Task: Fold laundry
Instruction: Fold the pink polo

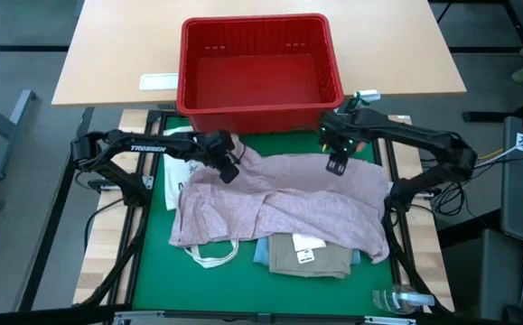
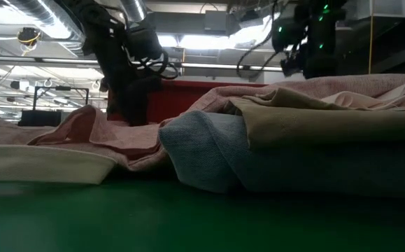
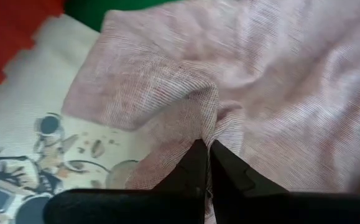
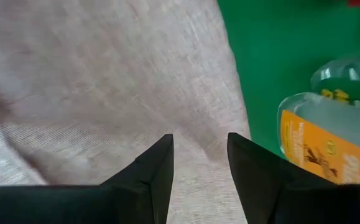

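The left hand [image 3: 207, 149] is pinched tight on a fold of the pink shirt [image 1: 288, 203], the cloth bunched up between its two dark fingers [image 3: 189, 168]. From above, the left hand [image 1: 228, 169] sits at the shirt's far left corner, just in front of the red basket [image 1: 256, 72]. Beside that corner lies a pale printed cloth [image 3: 36, 143], partly under the shirt's edge.

The right hand [image 4: 199, 155] hangs over the shirt's far right part with its fingers [image 4: 158, 168] a little apart and nothing between them; I can't tell whether the tips touch the cloth. In the view from above the right hand [image 1: 337, 162] is also close to the basket's front wall. Near the shirt's edge on that side a clear bottle [image 4: 329, 130] with an orange label lies on the green surface [image 4: 260, 56].

The shirt is spread rumpled across the middle of the green surface [image 1: 157, 244]. Under its near edge sits a folded khaki piece [image 1: 311, 255] with a white tag, resting on blue jeans [image 1: 263, 253] that peek out beside it. At surface level, the jeans [image 2: 209, 150] show as a rounded fold with the khaki piece [image 2: 307, 115] on top and the shirt [image 2: 104, 133] draped beyond. A white strap loop [image 1: 214, 253] pokes out from under the shirt's near left side.
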### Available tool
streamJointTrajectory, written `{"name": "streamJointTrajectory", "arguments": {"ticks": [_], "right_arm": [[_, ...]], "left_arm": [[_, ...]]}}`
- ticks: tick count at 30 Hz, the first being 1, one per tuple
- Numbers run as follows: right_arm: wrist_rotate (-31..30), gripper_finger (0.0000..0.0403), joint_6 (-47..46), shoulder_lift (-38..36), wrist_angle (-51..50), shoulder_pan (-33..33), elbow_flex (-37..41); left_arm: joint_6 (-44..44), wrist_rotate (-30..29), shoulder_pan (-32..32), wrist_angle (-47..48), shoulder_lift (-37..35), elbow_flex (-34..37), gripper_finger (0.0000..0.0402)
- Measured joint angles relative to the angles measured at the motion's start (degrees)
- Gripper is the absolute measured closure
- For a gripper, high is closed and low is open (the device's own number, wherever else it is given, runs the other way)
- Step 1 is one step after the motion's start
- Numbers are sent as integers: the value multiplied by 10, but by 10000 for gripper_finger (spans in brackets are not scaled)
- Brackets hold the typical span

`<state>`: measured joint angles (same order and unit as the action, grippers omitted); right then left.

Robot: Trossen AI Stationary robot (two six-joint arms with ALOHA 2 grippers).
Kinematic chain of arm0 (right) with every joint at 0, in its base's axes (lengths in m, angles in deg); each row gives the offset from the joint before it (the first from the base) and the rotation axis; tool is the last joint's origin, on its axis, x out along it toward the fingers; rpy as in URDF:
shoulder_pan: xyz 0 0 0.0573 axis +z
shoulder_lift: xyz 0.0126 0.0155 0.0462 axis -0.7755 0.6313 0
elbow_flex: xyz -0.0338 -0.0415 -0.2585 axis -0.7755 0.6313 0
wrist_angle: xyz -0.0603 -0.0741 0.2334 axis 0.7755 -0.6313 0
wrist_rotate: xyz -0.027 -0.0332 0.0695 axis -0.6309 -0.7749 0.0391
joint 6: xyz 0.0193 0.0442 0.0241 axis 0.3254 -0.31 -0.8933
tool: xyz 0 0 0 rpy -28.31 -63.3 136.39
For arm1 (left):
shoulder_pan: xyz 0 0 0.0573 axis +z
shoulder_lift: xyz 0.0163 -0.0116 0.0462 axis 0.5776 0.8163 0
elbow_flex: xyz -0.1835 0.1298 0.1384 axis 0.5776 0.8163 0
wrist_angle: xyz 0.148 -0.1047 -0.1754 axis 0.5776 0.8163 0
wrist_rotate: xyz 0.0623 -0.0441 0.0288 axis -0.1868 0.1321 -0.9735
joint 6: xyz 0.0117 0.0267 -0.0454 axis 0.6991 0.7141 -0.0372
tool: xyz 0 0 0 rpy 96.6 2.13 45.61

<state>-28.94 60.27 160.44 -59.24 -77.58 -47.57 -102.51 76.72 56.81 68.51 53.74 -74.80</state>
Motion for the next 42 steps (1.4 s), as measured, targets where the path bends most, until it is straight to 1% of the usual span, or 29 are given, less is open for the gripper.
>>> {"name": "streamJointTrajectory", "arguments": {"ticks": [4, 9, 15, 20, 24, 28, 36, 39, 42], "right_arm": [[-6, 253, 1, 41, 9, -16, 0], [-48, 253, -2, 78, 46, -14, 0], [-44, 253, -2, 95, 66, -14, 3], [-50, 253, -2, 96, 141, -15, 57], [-86, 253, 1, 96, 202, -15, 105], [-115, 253, 5, 96, 241, -15, 129], [-114, 253, 29, 96, 302, -22, 145], [-108, 253, 29, 96, 312, -37, 152], [-88, 253, 31, 96, 315, -58, 163]], "left_arm": [[0, -2, -20, 0, 0, 0, 399], [1, -13, -36, 1, 0, 0, 400], [1, -14, -40, 20, 0, 0, 400], [1, -15, -39, 24, 0, 0, 400], [1, -15, -39, 24, 0, 0, 400], [0, -15, -39, 24, 0, 0, 400], [-4, -15, -40, 24, 0, 0, 400], [-4, -12, -40, 24, 0, 0, 400], [-4, -11, -40, 24, 0, 0, 400]]}}
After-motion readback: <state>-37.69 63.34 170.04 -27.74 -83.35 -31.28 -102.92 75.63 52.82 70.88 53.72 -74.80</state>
